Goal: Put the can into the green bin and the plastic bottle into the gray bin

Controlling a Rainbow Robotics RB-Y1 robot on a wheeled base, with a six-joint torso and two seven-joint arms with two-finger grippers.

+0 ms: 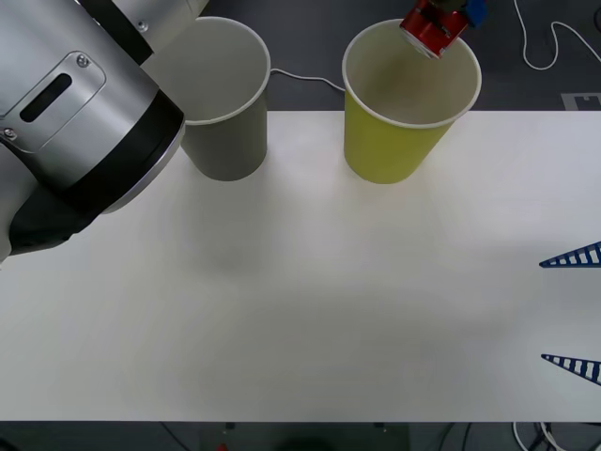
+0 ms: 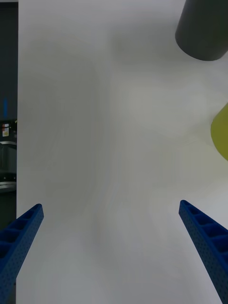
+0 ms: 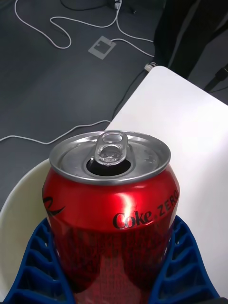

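Observation:
My left gripper (image 3: 111, 222) is shut on the can (image 3: 111, 199), a red drinks can with a silver top and pull tab. In the front view the can (image 1: 432, 30) hangs tilted over the far rim of the green bin (image 1: 390, 150), with the left gripper (image 1: 449, 13) at the top edge. The bin's pale rim (image 3: 19, 199) shows just below the can. The gray bin (image 1: 225, 141) stands to the green bin's left. My right gripper (image 1: 543, 311) waits open at the table's right edge, nothing between its fingers (image 2: 23, 237). The plastic bottle is out of view.
Both bins stand along the far edge of the white table (image 1: 310, 310). My left arm's bulky grey body (image 1: 66, 122) covers the table's far-left part. White cables (image 3: 57, 28) lie on the dark floor beyond the table. The gray bin (image 2: 202, 31) and green bin (image 2: 221, 135) lie ahead of the right gripper.

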